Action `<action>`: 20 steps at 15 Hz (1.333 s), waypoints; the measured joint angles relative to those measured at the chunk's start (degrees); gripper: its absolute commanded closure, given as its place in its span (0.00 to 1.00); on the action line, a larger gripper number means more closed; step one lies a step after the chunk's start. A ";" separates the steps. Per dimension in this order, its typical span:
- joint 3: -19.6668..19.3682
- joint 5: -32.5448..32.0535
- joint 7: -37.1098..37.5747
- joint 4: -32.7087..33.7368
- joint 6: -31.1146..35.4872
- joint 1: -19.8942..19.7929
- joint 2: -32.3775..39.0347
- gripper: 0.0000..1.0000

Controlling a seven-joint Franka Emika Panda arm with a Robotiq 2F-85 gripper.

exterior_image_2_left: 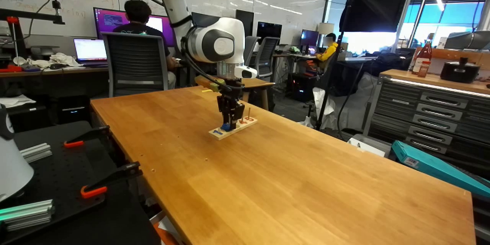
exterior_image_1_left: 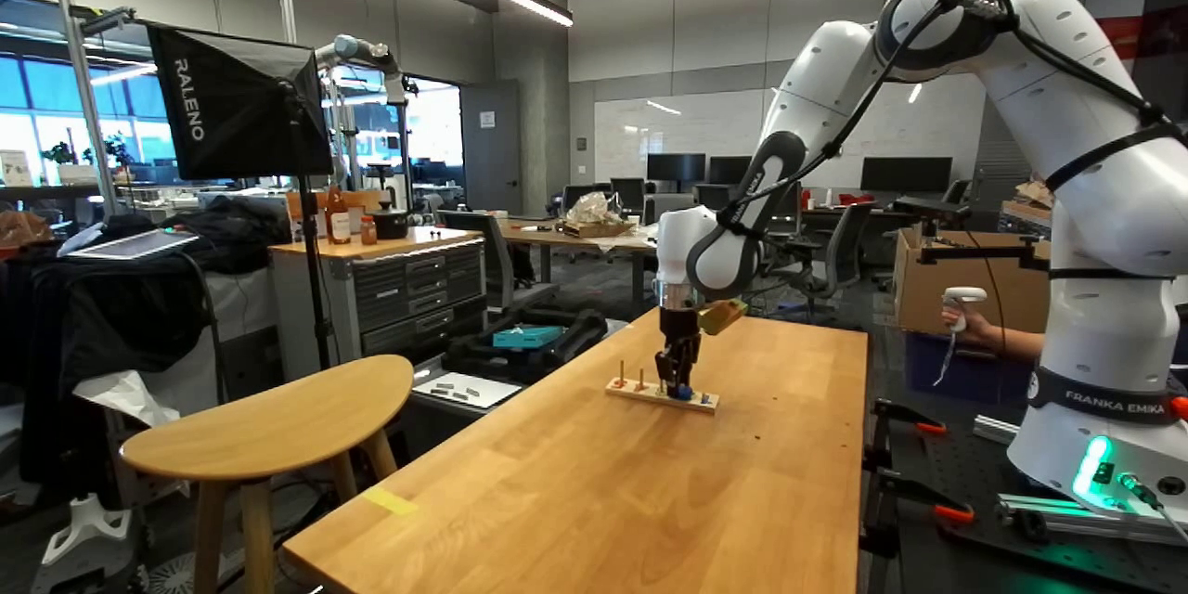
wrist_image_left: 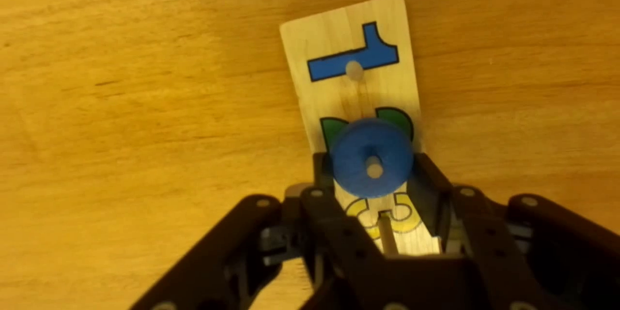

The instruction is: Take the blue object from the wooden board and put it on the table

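Observation:
The blue object is a round disc (wrist_image_left: pixel 356 140) with a hole, threaded on a peg of the wooden board (wrist_image_left: pixel 334 34). It covers part of a green printed figure between a blue "1" and a yellow "3". In both exterior views the disc (exterior_image_1_left: pixel 685 393) (exterior_image_2_left: pixel 225 126) sits low at the board (exterior_image_1_left: pixel 709 405) (exterior_image_2_left: pixel 218 135). My gripper (wrist_image_left: pixel 373 167) points down over the board, its two fingers against opposite sides of the disc. The peg's end sticks out through the disc's hole. Whether the disc touches the board's surface is hidden.
Other upright pegs (exterior_image_1_left: pixel 622 371) rise from the board on the far side of the gripper; one peg (wrist_image_left: pixel 386 235) stands between the finger linkages. The board lies on the wooden table (exterior_image_1_left: pixel 650 501). Orange-handled clamps (exterior_image_2_left: pixel 93 192) hold the table's edge near the robot base. A stool (exterior_image_1_left: pixel 278 422) stands beside the table.

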 measured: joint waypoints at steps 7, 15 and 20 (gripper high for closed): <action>0.04 2.52 0.05 0.91 -1.88 0.22 -3.16 0.79; -5.05 3.17 1.43 1.81 -3.95 -0.59 -7.54 0.79; -8.55 2.77 1.51 1.74 -3.75 -2.24 -4.13 0.77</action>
